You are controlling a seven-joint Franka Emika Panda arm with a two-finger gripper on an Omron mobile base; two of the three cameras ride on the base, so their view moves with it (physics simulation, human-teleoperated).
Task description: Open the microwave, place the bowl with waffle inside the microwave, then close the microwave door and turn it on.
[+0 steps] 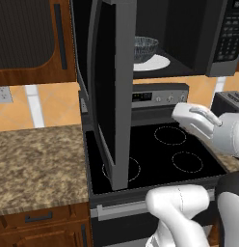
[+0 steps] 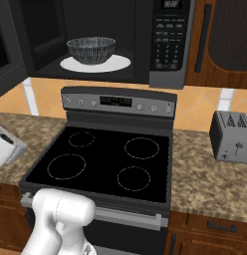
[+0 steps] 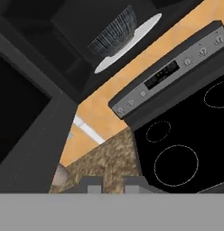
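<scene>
Striped bowl (image 2: 91, 50), contents hidden.

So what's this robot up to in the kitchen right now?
It is heating food. The bowl already sits on the white turntable inside the microwave above the stove. The microwave door hangs wide open. The arm is by the door's edge, holding nothing visible; closing it and switching on remain.

The robot's arm (image 1: 181, 212) is built of smooth, glossy white rounded shells, bulbous at the joints, with a dark grey to black joint section beside the stove's front edge. A flatter white link near the stove's burners carries a raised ridge and grey seams.
</scene>
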